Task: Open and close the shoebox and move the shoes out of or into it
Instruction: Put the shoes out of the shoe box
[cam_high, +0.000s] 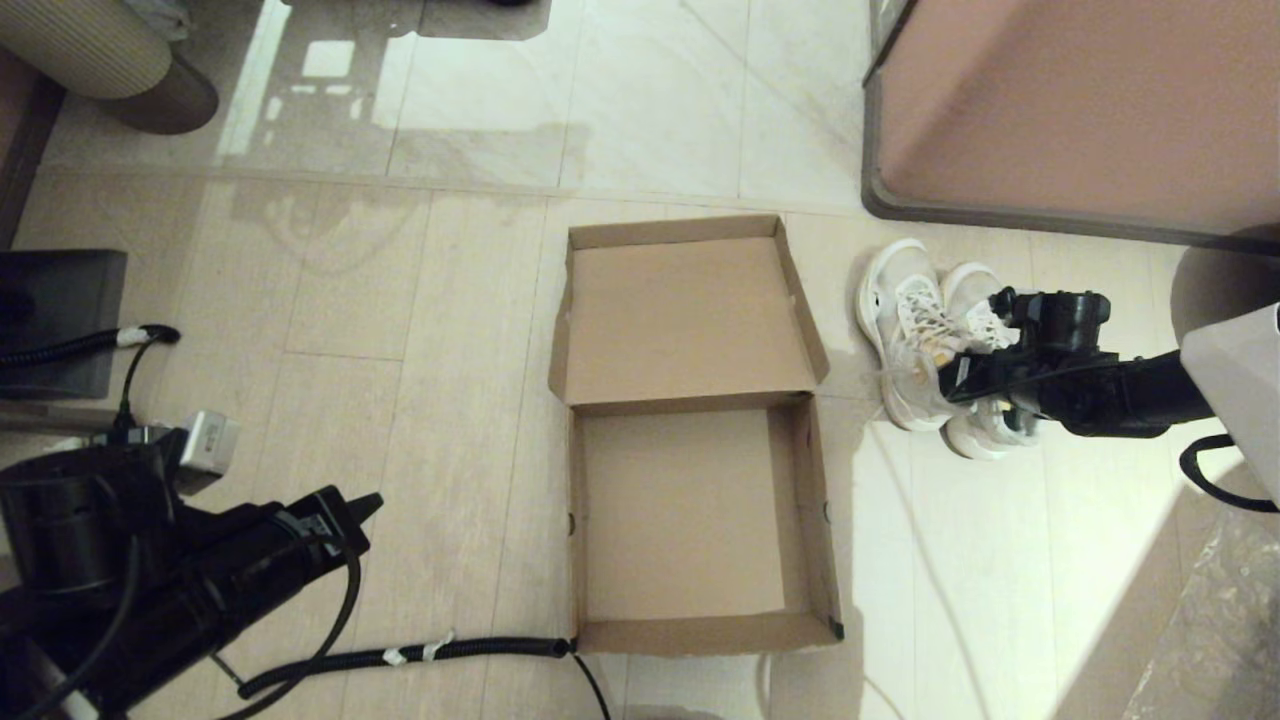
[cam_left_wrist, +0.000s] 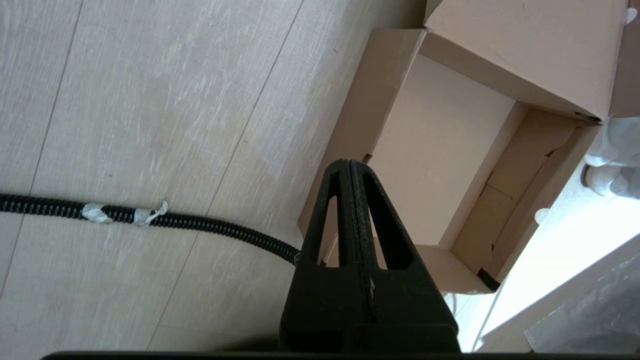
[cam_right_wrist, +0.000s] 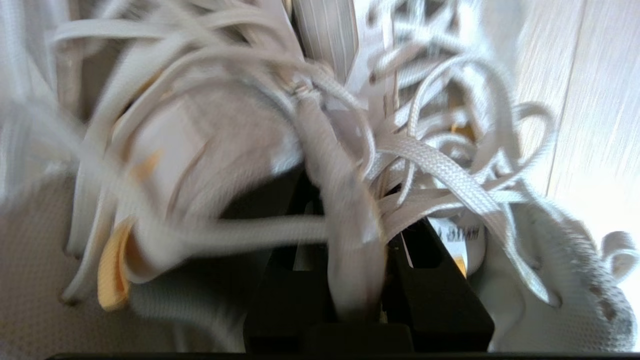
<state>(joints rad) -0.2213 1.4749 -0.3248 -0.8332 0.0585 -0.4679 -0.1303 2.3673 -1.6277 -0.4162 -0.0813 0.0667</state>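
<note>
The brown cardboard shoebox (cam_high: 700, 634) lies open on the floor in the middle of the head view, its lid (cam_high: 685, 320) flipped back on the far side and its inside bare. The white sneakers (cam_high: 905, 310) stand side by side just right of the box. My right gripper (cam_high: 950, 378) is down on the pair. In the right wrist view it (cam_right_wrist: 352, 215) is shut on white shoe fabric among tangled laces (cam_right_wrist: 450, 175). My left gripper (cam_high: 370, 503) hangs shut and empty at the lower left, short of the box's near left corner (cam_left_wrist: 440, 150).
A pinkish-brown cabinet with a grey rim (cam_high: 1070, 110) stands at the far right behind the shoes. A black corrugated cable (cam_high: 400, 655) runs along the floor to the box's near left corner. Dark equipment (cam_high: 60, 320) sits at the left, crinkled plastic (cam_high: 1220, 620) at the lower right.
</note>
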